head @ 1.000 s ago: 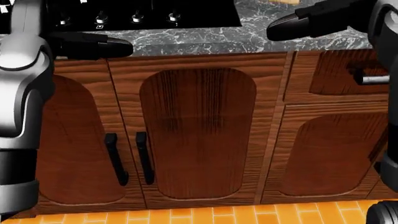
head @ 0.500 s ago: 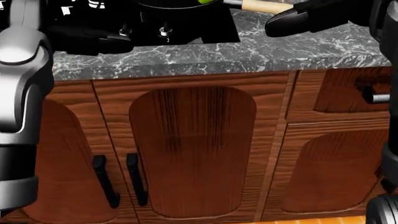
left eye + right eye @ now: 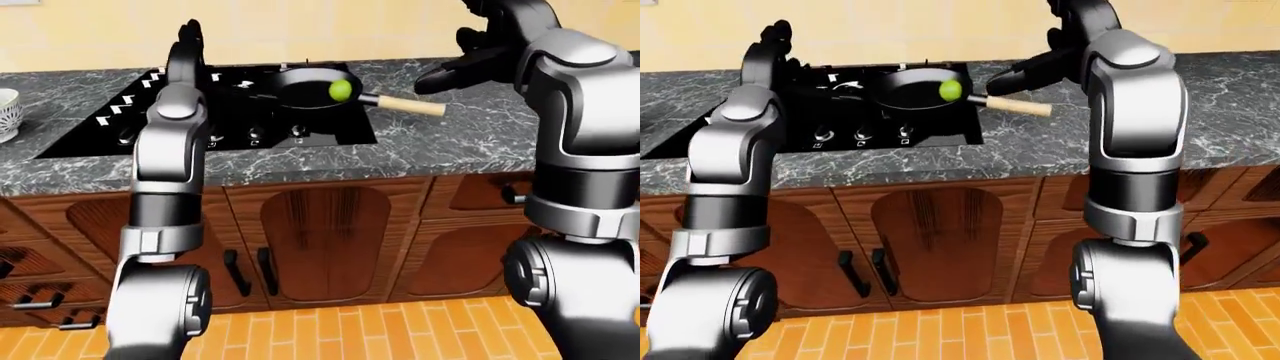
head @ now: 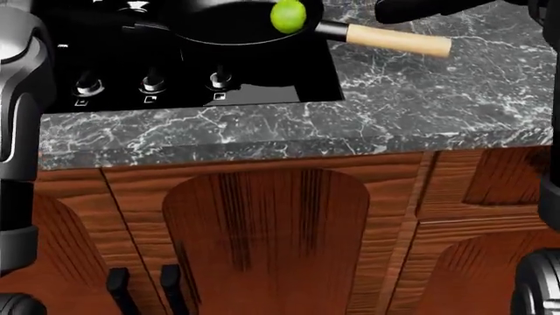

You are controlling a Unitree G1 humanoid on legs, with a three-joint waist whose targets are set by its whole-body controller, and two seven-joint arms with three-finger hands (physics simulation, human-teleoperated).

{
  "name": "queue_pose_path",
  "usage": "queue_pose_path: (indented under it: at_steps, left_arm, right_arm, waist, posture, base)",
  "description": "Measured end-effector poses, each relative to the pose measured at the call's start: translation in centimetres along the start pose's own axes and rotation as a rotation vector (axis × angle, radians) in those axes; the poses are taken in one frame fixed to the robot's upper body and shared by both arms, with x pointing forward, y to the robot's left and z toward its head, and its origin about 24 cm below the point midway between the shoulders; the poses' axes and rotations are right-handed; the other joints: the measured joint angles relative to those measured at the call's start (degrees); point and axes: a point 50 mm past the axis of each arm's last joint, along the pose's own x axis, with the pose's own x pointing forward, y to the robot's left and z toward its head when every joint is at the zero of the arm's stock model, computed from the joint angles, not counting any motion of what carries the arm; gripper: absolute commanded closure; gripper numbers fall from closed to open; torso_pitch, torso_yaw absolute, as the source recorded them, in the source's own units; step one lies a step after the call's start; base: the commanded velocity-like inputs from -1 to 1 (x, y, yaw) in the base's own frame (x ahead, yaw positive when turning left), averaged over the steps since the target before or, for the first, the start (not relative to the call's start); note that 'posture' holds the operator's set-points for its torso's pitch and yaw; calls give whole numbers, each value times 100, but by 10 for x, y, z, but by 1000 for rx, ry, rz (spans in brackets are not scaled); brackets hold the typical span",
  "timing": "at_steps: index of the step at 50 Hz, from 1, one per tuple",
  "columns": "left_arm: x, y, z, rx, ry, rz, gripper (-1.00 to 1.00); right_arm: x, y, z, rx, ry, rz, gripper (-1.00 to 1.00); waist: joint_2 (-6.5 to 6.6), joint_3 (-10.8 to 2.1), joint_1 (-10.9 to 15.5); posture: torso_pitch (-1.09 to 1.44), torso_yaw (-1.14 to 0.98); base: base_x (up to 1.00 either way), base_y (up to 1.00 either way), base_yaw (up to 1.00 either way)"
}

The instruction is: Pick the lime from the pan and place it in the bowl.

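Left-eye view: the lime (image 3: 340,91) sits at the pan (image 3: 300,86) rim, upper centre; the bowl (image 3: 8,112) is far left on the countertop (image 3: 440,142).

Right-eye view: the right hand (image 3: 1025,75) hovers empty, fingers seemingly spread; the left hand (image 3: 770,41) unclear. A careless reach could roll the lime off.

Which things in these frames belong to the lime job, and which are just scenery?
Belongs to the job:
- lime, sitting in the pan
- pan on the stove
- bowl, at the left edge of the left-eye view

Just there:
- stove knobs
- cabinet doors
- countertop
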Motion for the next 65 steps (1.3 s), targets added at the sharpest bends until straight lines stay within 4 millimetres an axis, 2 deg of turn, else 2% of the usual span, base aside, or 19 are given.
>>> queue_pose_path:
  at_steps: [2,5,10,13,15,19,22,25,32,44,45,48,49,54,57,59,60,62,65]
  left_arm:
    - [1,4,-7,-1,27,15,-100]
    - [1,3,-11,2,51,15,-100]
    - [0,1,-2,1,17,7,-100]
    - [-1,0,7,-1,-19,5,-100]
    - [-1,-7,3,3,-14,-16,-100]
    - [0,-13,-11,8,52,-47,-100]
    - [0,-11,-13,6,66,-38,-100]
    - [-1,-6,-4,3,32,-20,-100]
    - [0,-2,-5,6,25,-1,-100]
    - [-2,-7,-5,6,28,-18,-100]
    - [-2,-8,-7,7,36,-21,-100]
    - [-2,-11,-5,8,30,-36,-100]
    - [-2,-11,-3,7,22,-36,-100]
    - [-3,-10,6,5,-16,-28,-100]
    - [-4,-10,9,8,-23,-31,-100]
    - [-3,-6,5,7,-9,-15,-100]
    - [-2,-5,0,8,13,-11,-100]
    - [-1,-6,-7,12,51,-12,-100]
    - [-2,-6,-4,13,46,-13,-100]
  right_arm:
    - [3,6,-2,-1,18,28,-100]
    - [4,5,-4,3,29,37,-100]
    - [1,-2,2,-1,2,8,-100]
    - [-2,-5,10,-10,-32,-5,-100]
    - [-2,-6,7,-10,-28,-13,-100]
    - [4,-4,-7,4,42,-4,-100]
    - [4,-2,-6,2,44,7,-100]
    - [1,-4,5,-4,4,3,-100]
    - [1,1,8,-15,-10,25,-100]
    - [0,-1,6,-18,6,20,-100]
    - [0,-1,5,-17,11,21,-100]
    - [-1,-6,2,-10,15,4,-100]
    - [-2,-6,3,-11,12,0,-100]
    - [-5,-9,14,-21,-26,-8,-100]
    - [-5,-9,12,-15,-26,-10,-100]
    - [-2,-3,8,-17,-6,16,-100]
    - [-1,-1,6,-16,9,30,-100]
    - [0,0,5,-12,23,42,-100]
    - [-4,-5,13,-20,-5,26,-100]
  waist:
    - [47,44,51]
    - [-37,-7,77]
    - [-363,-9,132]
    - [-628,-34,115]
    - [-555,99,113]
    - [-571,310,93]
    - [-452,326,94]
    - [-170,188,53]
    - [-359,50,83]
    - [-351,54,46]
    - [-367,39,54]
    - [-568,-66,61]
    - [-565,-92,74]
    - [-229,-44,84]
    - [107,-49,103]
    - [46,161,87]
    - [39,208,96]
    - [-36,249,83]
    - [-208,302,15]
  posture:
    - [0,0]
    - [0,0]
    - [0,0]
    - [0,0]
    - [0,0]
    - [0,0]
    - [0,0]
    - [0,0]
    - [0,0]
    - [0,0]
    - [0,0]
    - [0,0]
    - [0,0]
    - [0,0]
    - [0,0]
    - [0,0]
    - [0,0]
    - [0,0]
    - [0,0]
  base:
    - [30,0,0]
    - [31,0,0]
    - [30,0,0]
    - [0,0,0]
    - [0,0,0]
    - [0,0,0]
    - [0,0,0]
    - [0,0,0]
    - [0,0,0]
    - [0,6,0]
    - [0,48,0]
    - [0,49,0]
    - [0,48,0]
    - [0,48,0]
    - [0,5,0]
    - [0,0,0]
    - [0,0,0]
    - [0,0,0]
    - [0,0,0]
